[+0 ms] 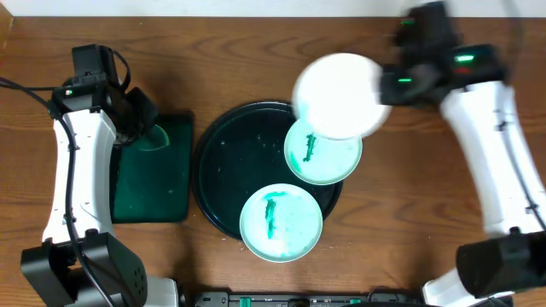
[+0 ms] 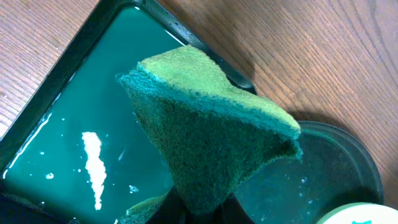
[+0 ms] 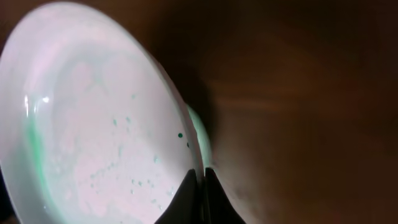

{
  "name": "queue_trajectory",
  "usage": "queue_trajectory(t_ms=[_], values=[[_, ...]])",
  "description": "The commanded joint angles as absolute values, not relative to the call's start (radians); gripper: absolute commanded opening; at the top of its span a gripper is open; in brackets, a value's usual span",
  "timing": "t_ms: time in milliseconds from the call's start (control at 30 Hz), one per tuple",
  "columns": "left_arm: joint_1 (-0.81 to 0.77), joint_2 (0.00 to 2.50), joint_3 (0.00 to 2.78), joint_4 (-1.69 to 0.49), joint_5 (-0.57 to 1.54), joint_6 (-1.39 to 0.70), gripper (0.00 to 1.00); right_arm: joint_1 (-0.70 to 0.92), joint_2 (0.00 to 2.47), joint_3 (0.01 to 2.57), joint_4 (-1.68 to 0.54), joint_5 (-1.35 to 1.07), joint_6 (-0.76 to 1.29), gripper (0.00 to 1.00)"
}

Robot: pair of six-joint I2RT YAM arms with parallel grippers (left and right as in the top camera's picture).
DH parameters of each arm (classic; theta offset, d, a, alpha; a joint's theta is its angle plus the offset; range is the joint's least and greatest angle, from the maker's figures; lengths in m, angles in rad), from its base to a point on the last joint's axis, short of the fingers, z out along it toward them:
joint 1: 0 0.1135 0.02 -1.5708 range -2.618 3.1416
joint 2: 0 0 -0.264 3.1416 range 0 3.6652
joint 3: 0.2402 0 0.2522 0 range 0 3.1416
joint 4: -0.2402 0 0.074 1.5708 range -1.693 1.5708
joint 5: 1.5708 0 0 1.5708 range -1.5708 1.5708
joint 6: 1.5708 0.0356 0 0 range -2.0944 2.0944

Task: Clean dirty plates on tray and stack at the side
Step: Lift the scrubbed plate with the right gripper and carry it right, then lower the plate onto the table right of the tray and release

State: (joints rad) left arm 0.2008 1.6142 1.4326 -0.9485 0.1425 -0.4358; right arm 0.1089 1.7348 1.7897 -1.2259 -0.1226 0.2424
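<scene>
While holding white plate (image 1: 339, 95) over tray (image 1: 226, 170), pinches rim in right gripper (image 3: 202, 179) | likely stiff, light, wet-slick, chippable | clamps sponge (image 2: 211, 143) in left gripper (image 2: 198, 214)

The tray (image 1: 223, 162) sits mid-way along the bench (image 1: 256, 51), toward the front edge, with the sponge tray (image 1: 162, 183) just left of it. One plate (image 1: 322, 152) lies on the tray's right rear and a second plate (image 1: 281, 222) at its front, overhanging the rim. A third plate (image 1: 339, 94), in the right gripper (image 3: 203, 177), is above the right rear rim, and the sponge (image 2: 205, 137), in the left gripper (image 2: 199, 214), is above the sponge tray.

Folded sponge (image 2: 211, 134) — above green tray (image 2: 68, 118)
</scene>
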Motion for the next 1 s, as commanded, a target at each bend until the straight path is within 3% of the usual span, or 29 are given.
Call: queue_trajectory(t_ms=[0,133,433,833,967], values=[[0.184,1.614,1.431,-0.949,0.130,-0.411,0.07,-0.057,1.738,1.751,-1.257,-0.212,0.242,0.01],[0.167,1.614,1.431,-0.940,0.130,-0.411,0.07,-0.188,1.739,1.589,-1.198,-0.204,0.242,0.01],[0.166,1.614,1.431,-0.941,0.130,-0.411,0.07,-0.229,1.739,1.203,-0.908,-0.156,0.301,0.01],[0.166,1.614,1.431,-0.937,0.130,-0.411,0.07,-0.246,1.755,1.182,-0.777,-0.139,0.135,0.02],[0.166,1.614,1.431,-0.937,0.130,-0.411,0.07,-0.209,1.786,1.182,-0.780,-0.127,0.125,0.16]])
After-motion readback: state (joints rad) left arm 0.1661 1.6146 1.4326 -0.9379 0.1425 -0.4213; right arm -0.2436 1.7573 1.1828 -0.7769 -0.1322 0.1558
